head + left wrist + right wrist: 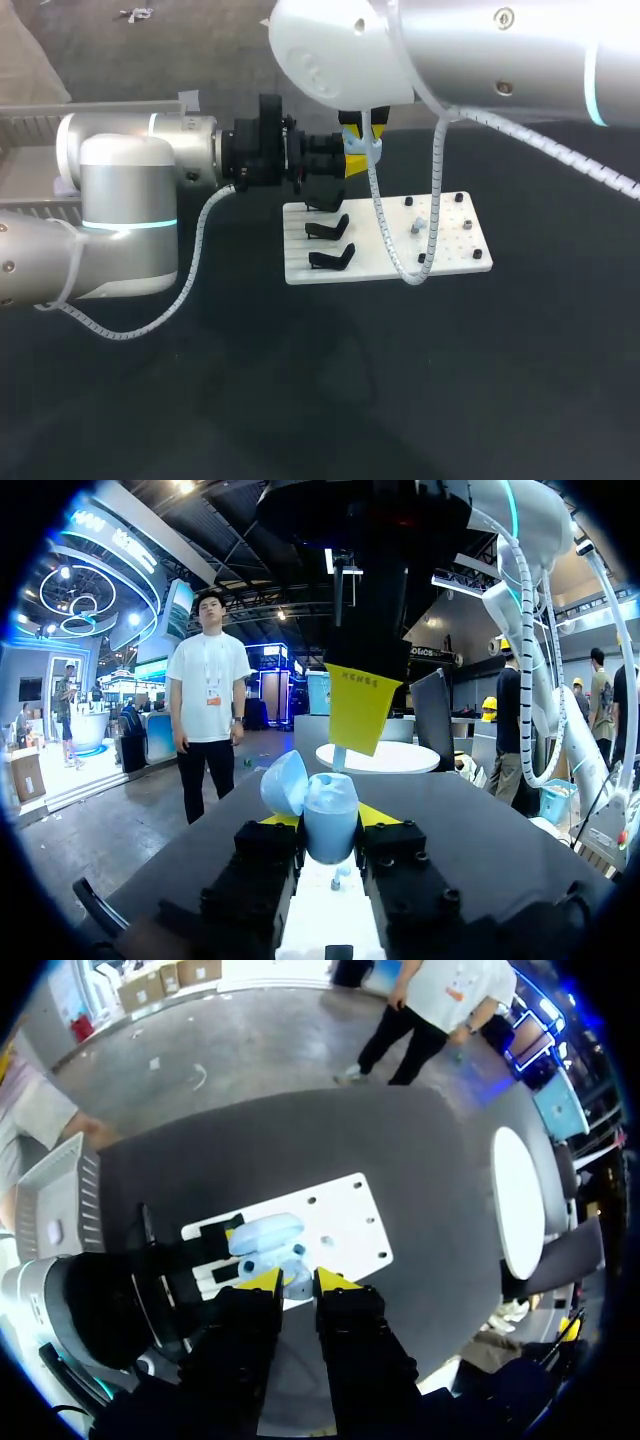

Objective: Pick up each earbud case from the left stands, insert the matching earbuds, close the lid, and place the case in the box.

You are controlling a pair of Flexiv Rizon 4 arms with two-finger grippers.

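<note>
The light-blue earbud case (330, 815), lid (283, 783) open, was clamped upright in the left gripper (330, 820), probably for filling by the right gripper (298, 1280) just above it, whose grasp could not be told.

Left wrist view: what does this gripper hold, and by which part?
The left gripper holds the open blue earbud case by its lower body, jaws on two sides; lid free.

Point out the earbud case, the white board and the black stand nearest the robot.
earbud case (332, 825): left wrist view, its blue body.
white board (455, 240): head view, bare right part.
black stand (332, 259): head view, its middle.
</note>
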